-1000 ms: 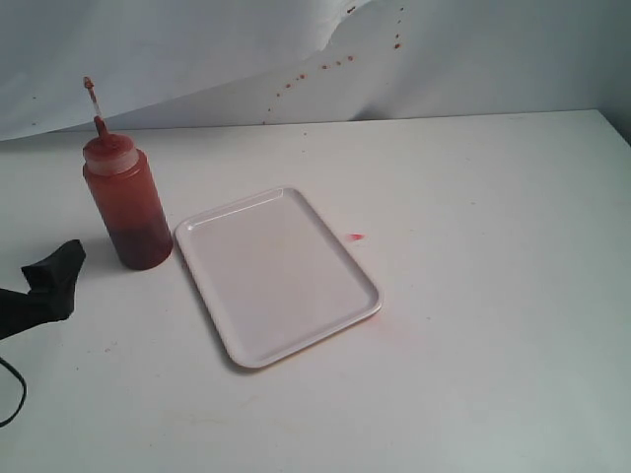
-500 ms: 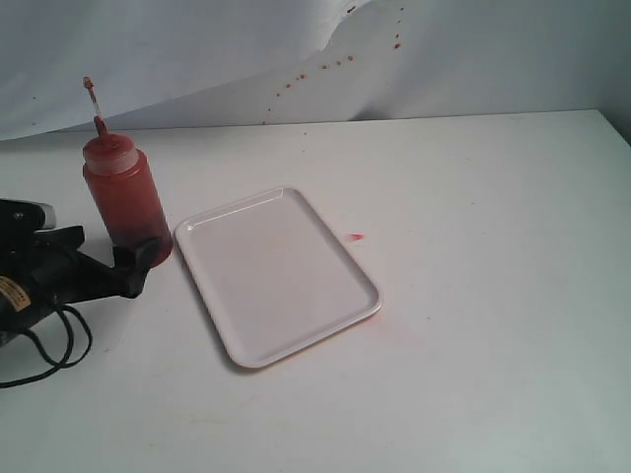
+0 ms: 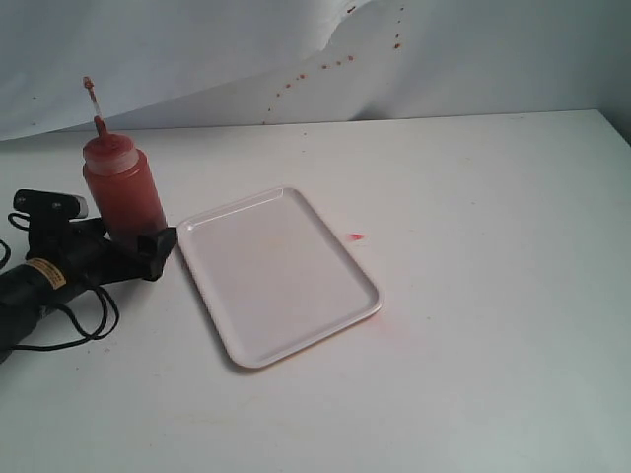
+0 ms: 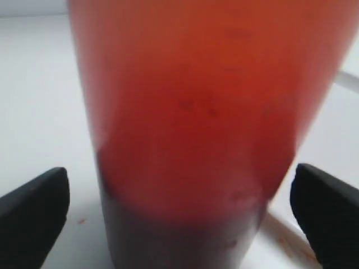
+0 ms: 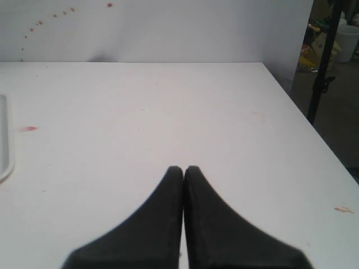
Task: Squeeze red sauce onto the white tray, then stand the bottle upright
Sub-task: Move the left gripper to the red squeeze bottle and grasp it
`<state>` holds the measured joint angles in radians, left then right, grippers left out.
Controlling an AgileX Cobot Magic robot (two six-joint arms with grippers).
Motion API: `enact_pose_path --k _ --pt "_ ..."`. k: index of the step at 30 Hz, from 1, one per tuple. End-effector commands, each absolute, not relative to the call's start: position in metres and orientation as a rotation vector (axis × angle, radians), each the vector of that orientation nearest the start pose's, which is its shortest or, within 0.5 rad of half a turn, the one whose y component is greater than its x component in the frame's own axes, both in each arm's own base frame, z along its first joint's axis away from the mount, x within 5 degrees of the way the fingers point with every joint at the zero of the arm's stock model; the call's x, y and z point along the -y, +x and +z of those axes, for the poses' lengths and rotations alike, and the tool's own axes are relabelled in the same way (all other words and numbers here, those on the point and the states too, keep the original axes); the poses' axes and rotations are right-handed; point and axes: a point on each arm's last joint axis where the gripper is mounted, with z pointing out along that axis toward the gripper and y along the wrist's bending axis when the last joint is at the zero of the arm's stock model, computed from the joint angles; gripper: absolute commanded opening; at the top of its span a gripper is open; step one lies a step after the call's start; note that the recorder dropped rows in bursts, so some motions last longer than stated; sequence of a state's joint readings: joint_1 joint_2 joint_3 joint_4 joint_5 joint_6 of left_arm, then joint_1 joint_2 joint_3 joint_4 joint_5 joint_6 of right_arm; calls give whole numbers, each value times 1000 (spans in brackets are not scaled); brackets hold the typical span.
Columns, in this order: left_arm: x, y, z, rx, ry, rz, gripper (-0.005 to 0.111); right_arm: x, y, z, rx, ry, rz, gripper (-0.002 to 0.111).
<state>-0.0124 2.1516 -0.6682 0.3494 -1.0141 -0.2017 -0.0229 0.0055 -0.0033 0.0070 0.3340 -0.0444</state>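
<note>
Exterior view: bottle [image 3: 123, 192] is flanked by parted left fingers [image 4: 33, 207], white tray [image 3: 276, 276] just beside; right wrist view: fingers [image 5: 168, 224] are pressed together over open desk [image 5: 140, 112].

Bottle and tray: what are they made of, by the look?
Bottle: translucent plastic, likely the soft squeeze type; the red-brown fill shows through its wall, darker near the base. White tray: opaque smooth plastic or melamine, can't tell which; slight sheen, moulded rounded corners and low rim.
</note>
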Motion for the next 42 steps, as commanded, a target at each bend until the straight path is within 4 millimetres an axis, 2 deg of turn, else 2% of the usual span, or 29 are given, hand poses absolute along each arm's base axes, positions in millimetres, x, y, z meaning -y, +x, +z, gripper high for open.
enact_pose_path --k 1,6,15,42 --pt "31 342 65 -1927 212 -313 105 1 54 183 -1815 -26 -48 0" --pt "35 347 68 -1902 266 -331 105 1 54 183 -1815 -26 -48 0" --pt "36 353 43 -1941 277 -347 105 1 54 183 -1815 -26 -48 0" --pt "34 356 44 -1929 248 -331 105 1 54 183 -1815 -26 -48 0"
